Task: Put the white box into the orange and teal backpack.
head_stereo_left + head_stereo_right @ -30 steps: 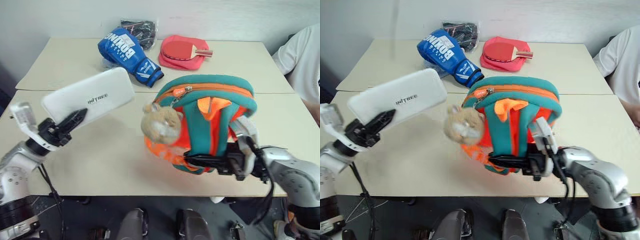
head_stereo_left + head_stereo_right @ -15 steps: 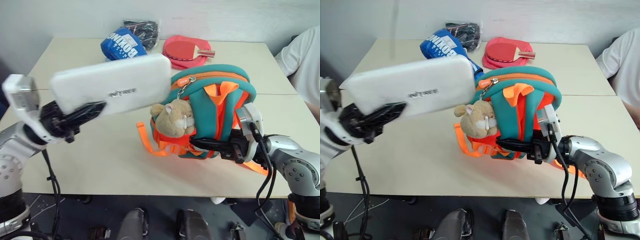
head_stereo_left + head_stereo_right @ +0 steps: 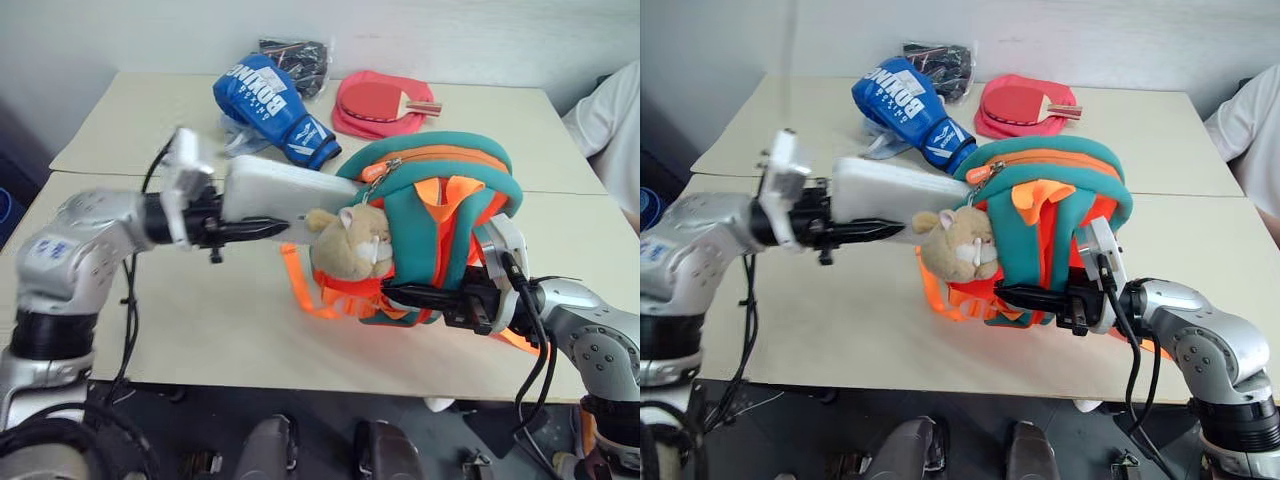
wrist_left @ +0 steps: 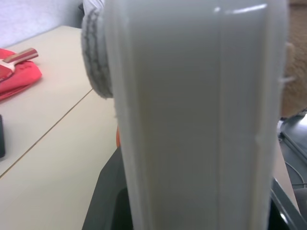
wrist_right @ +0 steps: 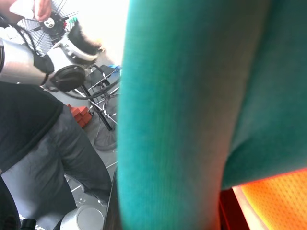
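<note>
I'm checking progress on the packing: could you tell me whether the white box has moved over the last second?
Yes. The white box, held in the left gripper, has swung right across the table until its far end reaches the orange and teal backpack.

White box (image 3: 275, 192): flat, long, plain plastic with rounded corners, held off the counter (image 3: 200, 300), lying near level, far end up against the backpack's top just beside the zip pull. Orange and teal backpack (image 3: 450, 215): small, teal body with orange trim and straps, upright on the counter, tan plush bear (image 3: 350, 243) hanging at its front, one orange strap trailing below.
</note>
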Tool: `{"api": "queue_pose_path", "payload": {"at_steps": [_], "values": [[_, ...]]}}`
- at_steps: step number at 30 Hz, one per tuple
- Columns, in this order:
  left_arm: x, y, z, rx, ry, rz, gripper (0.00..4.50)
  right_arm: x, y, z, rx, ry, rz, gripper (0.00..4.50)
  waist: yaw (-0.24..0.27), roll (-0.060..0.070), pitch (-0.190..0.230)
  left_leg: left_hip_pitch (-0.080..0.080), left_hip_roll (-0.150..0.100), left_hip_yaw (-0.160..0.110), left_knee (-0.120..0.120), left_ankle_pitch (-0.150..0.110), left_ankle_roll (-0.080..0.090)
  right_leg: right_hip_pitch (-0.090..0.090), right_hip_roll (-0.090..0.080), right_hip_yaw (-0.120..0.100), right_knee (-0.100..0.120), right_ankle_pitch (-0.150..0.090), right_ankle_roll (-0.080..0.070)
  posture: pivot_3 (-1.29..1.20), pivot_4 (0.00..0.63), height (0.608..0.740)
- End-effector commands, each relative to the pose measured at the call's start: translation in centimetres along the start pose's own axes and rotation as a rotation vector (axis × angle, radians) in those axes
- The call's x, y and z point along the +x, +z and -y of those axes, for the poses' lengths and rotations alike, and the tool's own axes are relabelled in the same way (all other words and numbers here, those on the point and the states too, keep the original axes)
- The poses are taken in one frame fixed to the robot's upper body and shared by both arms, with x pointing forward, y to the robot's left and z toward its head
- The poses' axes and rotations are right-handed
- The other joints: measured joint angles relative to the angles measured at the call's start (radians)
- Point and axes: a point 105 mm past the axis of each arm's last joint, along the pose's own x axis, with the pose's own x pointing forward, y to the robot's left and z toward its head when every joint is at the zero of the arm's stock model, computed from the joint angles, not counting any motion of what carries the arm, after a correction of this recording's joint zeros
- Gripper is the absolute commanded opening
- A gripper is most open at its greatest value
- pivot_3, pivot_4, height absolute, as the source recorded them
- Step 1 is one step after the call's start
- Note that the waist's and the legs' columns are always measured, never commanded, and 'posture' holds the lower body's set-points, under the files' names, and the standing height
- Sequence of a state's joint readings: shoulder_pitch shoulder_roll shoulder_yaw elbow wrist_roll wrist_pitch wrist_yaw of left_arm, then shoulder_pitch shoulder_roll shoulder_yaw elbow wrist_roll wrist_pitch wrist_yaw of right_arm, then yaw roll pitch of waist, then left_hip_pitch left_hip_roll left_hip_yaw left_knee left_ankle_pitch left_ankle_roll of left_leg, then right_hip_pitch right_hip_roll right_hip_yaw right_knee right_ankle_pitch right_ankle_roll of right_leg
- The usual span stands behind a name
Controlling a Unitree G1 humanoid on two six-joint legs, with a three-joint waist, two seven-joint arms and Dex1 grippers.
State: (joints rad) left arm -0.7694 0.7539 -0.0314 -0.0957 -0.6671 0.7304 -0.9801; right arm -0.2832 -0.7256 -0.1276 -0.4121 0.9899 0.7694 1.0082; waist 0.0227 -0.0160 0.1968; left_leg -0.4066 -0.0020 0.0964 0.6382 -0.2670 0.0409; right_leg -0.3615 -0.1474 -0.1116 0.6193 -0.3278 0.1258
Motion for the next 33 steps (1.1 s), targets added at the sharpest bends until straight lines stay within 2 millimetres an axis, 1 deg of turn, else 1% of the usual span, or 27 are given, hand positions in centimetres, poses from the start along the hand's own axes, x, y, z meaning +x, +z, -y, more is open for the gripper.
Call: {"api": "queue_pose_path", "payload": {"at_steps": [1,3,6,8,10,12,14,16,17,18,20,21,22,24,26,27,28,30,32,33], "values": [[2.8,1.0,0.8,-0.007,-0.091,-0.010,1.41,0.2,0.9,-0.9,-0.011,0.035,0.029,0.00,0.001,0.000,0.000,0.000,0.000,0.000,0.000,0.000,0.000,0.000,0.000,0.000,0.000,0.000,0.000,0.00,0.150,0.740],[4.7,1.3,1.4,0.027,-0.162,-0.016,1.41,0.6,0.9,-1.1,0.006,0.054,0.036,0.00,0.002,-0.001,0.000,-0.001,0.000,0.000,0.001,0.000,0.000,0.000,0.001,-0.002,0.000,0.000,0.000,0.00,0.150,0.740],[8.5,2.3,1.7,0.060,-0.242,0.069,1.41,1.3,0.2,-1.4,-0.020,0.083,-0.004,0.00,0.004,0.000,0.001,-0.003,0.001,0.000,0.008,0.000,0.001,0.000,0.001,-0.006,0.001,0.000,0.000,0.00,0.150,0.740],[10.0,1.8,1.3,0.098,-0.247,0.066,1.41,1.5,0.3,-1.3,-0.023,0.079,0.010,0.00,0.004,0.000,0.001,-0.004,0.001,0.000,0.011,-0.001,0.003,0.000,0.001,-0.007,0.001,0.000,0.001,0.00,0.150,0.740],[10.9,1.1,0.8,0.123,-0.243,0.045,1.41,1.5,0.5,-1.1,-0.035,0.080,0.019,0.00,0.000,0.000,0.001,-0.005,0.000,0.000,0.011,-0.001,0.004,0.000,0.000,-0.007,0.001,0.001,0.002,0.00,0.150,0.740],[11.2,0.4,0.3,0.117,-0.236,0.007,2.13,1.5,0.6,-0.9,-0.046,0.068,0.026,0.00,-0.002,0.000,0.001,-0.004,0.000,0.001,0.011,-0.001,0.004,0.000,0.000,-0.006,0.001,0.001,0.002,0.00,0.150,0.740],[11.1,0.3,-0.3,0.127,-0.215,0.011,2.67,1.5,0.5,-0.6,-0.053,0.057,0.026,0.00,0.000,0.000,0.001,-0.004,0.001,0.001,0.011,-0.001,0.004,0.000,0.001,-0.007,0.001,0.001,0.002,0.00,0.150,0.740],[10.3,0.8,-0.7,0.113,-0.203,0.065,3.27,1.4,0.3,-0.4,-0.063,0.037,0.028,0.00,0.001,0.000,0.001,-0.004,0.001,0.000,0.011,-0.001,0.004,0.000,0.000,-0.008,0.001,0.001,0.002,0.00,0.150,0.740],[9.6,1.2,-0.9,0.130,-0.203,0.102,3.56,1.4,0.3,-0.3,-0.068,0.021,0.035,0.00,0.000,0.000,0.001,-0.004,0.001,0.000,0.011,-0.001,0.004,0.000,0.000,-0.008,0.001,0.001,0.002,0.00,0.150,0.740],[8.9,1.7,-1.0,0.167,-0.198,0.136,3.86,1.3,0.4,-0.1,-0.073,0.009,0.042,0.00,0.000,0.000,0.001,-0.005,0.001,0.000,0.012,-0.001,0.004,0.000,0.000,-0.008,0.001,0.001,0.002,0.00,0.150,0.740],[6.6,2.6,-0.9,0.278,-0.230,0.190,4.47,1.2,0.4,0.0,-0.078,-0.006,0.051,0.00,-0.002,0.000,0.001,-0.005,0.001,0.000,0.012,-0.001,0.004,0.000,0.000,-0.008,0.001,0.001,0.002,0.00,0.150,0.740],[5.2,2.6,-1.4,0.303,-0.231,0.183,4.49,1.2,0.5,0.0,-0.079,-0.006,0.053,0.00,-0.005,0.000,0.001,-0.005,0.001,0.000,0.011,-0.001,0.004,-0.001,0.000,-0.008,0.001,0.001,0.002,0.00,0.150,0.740],[4.2,2.7,-1.7,0.314,-0.231,0.175,4.49,1.2,0.5,-0.1,-0.080,-0.005,0.054,0.00,-0.009,0.000,0.001,-0.005,0.001,0.000,0.011,-0.001,0.004,-0.002,0.000,-0.008,0.001,0.001,0.002,0.00,0.150,0.740],[1.3,2.2,-2.3,0.305,-0.253,0.122,4.49,1.0,0.9,0.1,-0.086,-0.005,0.056,0.00,-0.014,0.000,0.001,-0.006,0.001,0.000,0.011,-0.001,0.003,-0.002,0.000,-0.008,0.002,0.001,0.002,0.00,0.150,0.740],[-1.5,1.2,-2.2,0.306,-0.291,0.025,4.49,0.7,1.1,0.4,-0.090,-0.015,0.050,0.00,-0.021,0.000,0.001,-0.006,0.001,0.000,0.011,-0.001,0.003,-0.002,0.001,-0.009,0.002,0.001,0.002,0.00,0.150,0.740],[-2.7,0.8,-2.0,0.310,-0.290,-0.014,4.49,0.5,0.9,0.6,-0.094,-0.024,0.041,0.00,-0.022,0.001,0.001,-0.006,0.001,0.000,0.011,-0.001,0.003,-0.002,0.001,-0.010,0.002,0.001,0.002,0.00,0.150,0.740],[-3.6,0.8,-1.7,0.313,-0.287,-0.014,4.49,0.4,0.7,0.8,-0.092,-0.031,0.035,0.00,-0.023,0.001,0.001,-0.006,0.001,0.000,0.011,-0.001,0.004,-0.002,0.000,-0.010,0.002,0.001,0.002,0.00,0.150,0.740],[-4.3,1.2,-0.9,0.324,-0.276,0.015,4.49,0.3,0.5,1.0,-0.087,-0.041,0.030,0.00,-0.021,0.001,0.001,-0.006,0.000,0.000,0.011,-0.002,0.005,-0.001,-0.001,-0.010,0.002,0.001,0.002,0.00,0.150,0.740],[-4.2,1.7,0.2,0.324,-0.265,0.063,4.49,0.3,0.2,1.2,-0.082,-0.048,0.032,0.00,-0.015,0.001,0.001,-0.006,0.000,-0.002,0.012,-0.002,0.006,0.000,-0.002,-0.011,0.002,0.001,0.002,0.00,0.150,0.740],[-3.8,1.9,0.9,0.337,-0.260,0.094,4.49,0.4,0.0,1.3,-0.081,-0.052,0.032,0.00,-0.012,0.001,0.001,-0.006,0.000,-0.003,0.013,-0.003,0.006,0.000,-0.002,-0.010,0.002,0.001,0.002,0.00,0.150,0.740]]}}
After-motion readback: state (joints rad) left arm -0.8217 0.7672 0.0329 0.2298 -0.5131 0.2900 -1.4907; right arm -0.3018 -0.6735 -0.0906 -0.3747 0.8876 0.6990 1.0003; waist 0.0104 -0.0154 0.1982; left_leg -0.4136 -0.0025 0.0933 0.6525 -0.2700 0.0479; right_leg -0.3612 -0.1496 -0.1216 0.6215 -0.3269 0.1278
